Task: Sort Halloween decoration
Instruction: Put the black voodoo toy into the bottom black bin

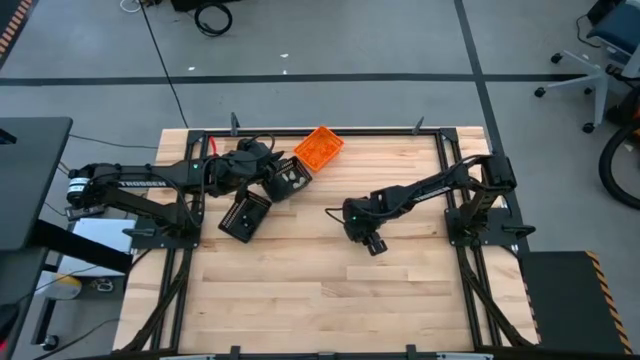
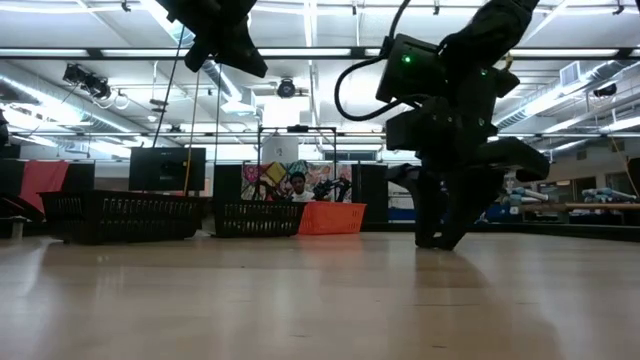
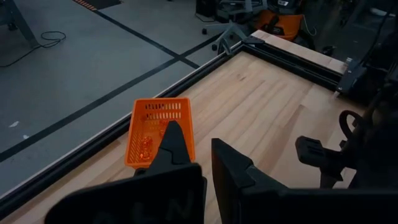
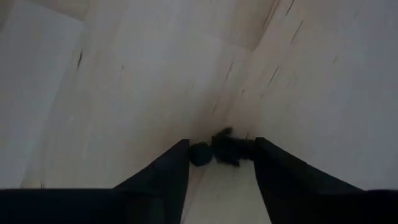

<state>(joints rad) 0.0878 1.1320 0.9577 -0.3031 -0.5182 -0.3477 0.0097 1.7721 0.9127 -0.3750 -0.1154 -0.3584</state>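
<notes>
A tiny black trinket (image 4: 222, 149) of the Halloween decoration lies on the wooden table near its middle. My right gripper (image 4: 221, 152) points down over it, open, one finger on each side, fingertips at the tabletop (image 2: 440, 240). In the high view this gripper (image 1: 350, 213) hides the trinket. My left gripper (image 1: 272, 160) hangs shut and empty above the far-left trays. Past its fingers (image 3: 194, 140) stands the orange tray (image 3: 158, 130), with small orange pieces (image 3: 146, 144) inside. My right gripper comes at the black trinket from above, only slightly slanted. The trinket fills most of the gap between the fingers (image 4: 267, 163) and lies on the table. Whether the fingers touch it, I cannot tell.
The orange tray (image 1: 320, 147) sits at the far edge, with two black trays (image 1: 290, 178) (image 1: 245, 213) beside it at far left. The near half of the table (image 1: 330, 300) is bare wood. A dark frame (image 1: 470, 250) borders the table. A person (image 2: 297, 185) sits beyond it.
</notes>
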